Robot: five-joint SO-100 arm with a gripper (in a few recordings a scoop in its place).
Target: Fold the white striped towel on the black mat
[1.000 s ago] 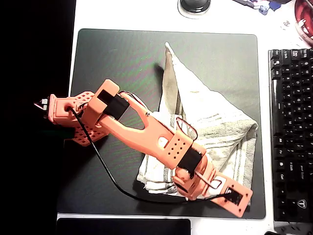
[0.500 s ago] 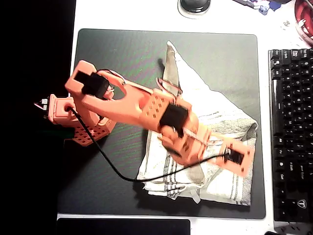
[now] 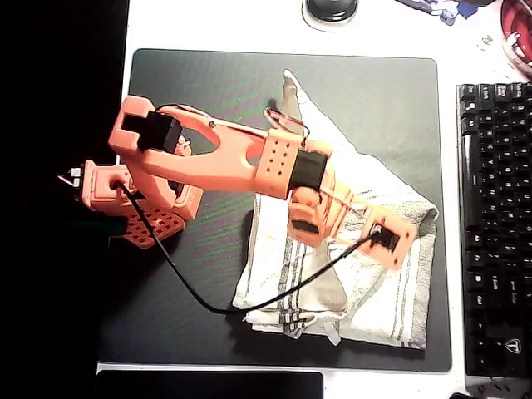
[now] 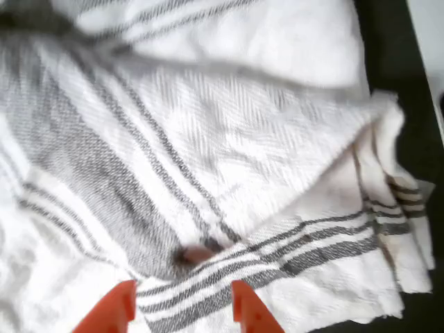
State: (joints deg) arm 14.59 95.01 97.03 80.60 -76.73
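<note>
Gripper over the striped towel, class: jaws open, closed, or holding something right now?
Gripper: jaws open, holding nothing, above the white striped towel.

One towel (image 3: 366, 249); one mat (image 3: 208, 91); one keyboard (image 3: 492, 216)

The towel (image 3: 378, 303) is creamy white with thin dark grey stripes. The mat (image 3: 208, 91) is dark grey-black. The arm (image 3: 224, 158) is orange, and so are its fingertips (image 4: 111, 312). The keyboard (image 3: 495, 224) is black.
</note>
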